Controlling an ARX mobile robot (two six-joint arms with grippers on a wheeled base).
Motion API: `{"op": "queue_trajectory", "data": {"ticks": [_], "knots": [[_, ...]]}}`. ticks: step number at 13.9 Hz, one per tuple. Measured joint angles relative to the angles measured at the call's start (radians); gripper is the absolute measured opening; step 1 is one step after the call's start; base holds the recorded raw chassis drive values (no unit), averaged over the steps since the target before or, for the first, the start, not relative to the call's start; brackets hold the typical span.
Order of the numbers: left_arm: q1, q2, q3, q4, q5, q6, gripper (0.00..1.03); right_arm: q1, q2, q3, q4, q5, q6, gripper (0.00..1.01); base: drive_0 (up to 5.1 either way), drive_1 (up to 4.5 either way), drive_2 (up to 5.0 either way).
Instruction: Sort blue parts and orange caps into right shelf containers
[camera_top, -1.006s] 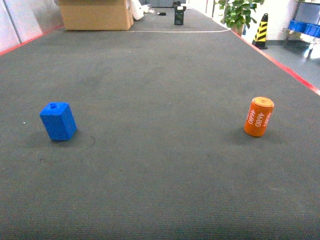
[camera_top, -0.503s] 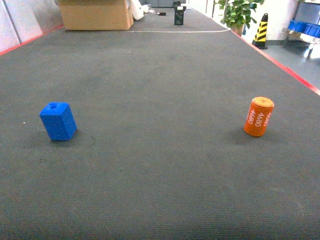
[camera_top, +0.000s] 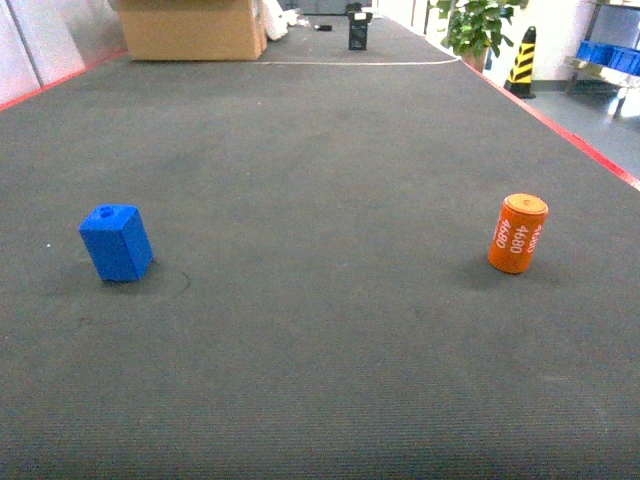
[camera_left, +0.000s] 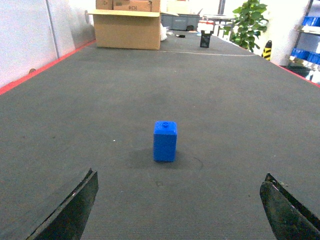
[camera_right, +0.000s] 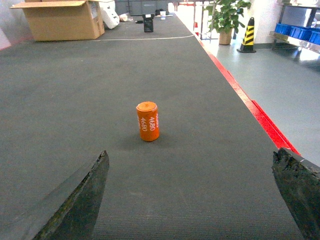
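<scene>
A blue part (camera_top: 116, 242) stands on the dark mat at the left, and shows in the left wrist view as a blue part (camera_left: 165, 141) ahead of my left gripper (camera_left: 180, 207), which is open and empty, well short of it. An orange cylinder (camera_top: 518, 233) with white numerals stands upright at the right. The right wrist view has this orange cylinder (camera_right: 147, 121) ahead of my open, empty right gripper (camera_right: 192, 192). Neither gripper shows in the head view. Blue containers (camera_top: 610, 55) sit on a metal shelf (camera_top: 600, 72) at the far right.
A cardboard box (camera_top: 192, 28) stands at the mat's far end, with a small black object (camera_top: 359, 31) near it. A red border (camera_top: 570, 135) runs along the mat's right side. Beyond it stand a potted plant (camera_top: 475, 25) and a striped cone (camera_top: 521, 62).
</scene>
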Motion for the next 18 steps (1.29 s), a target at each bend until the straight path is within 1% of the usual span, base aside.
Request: {"op": "queue_trajectory", "data": {"ticks": [18], "knots": [[0.000, 0.000, 0.000, 0.000, 0.000, 0.000, 0.98, 0.000, 0.000, 0.000, 0.000, 0.000, 0.000, 0.98, 0.0, 0.00, 0.0]]}}
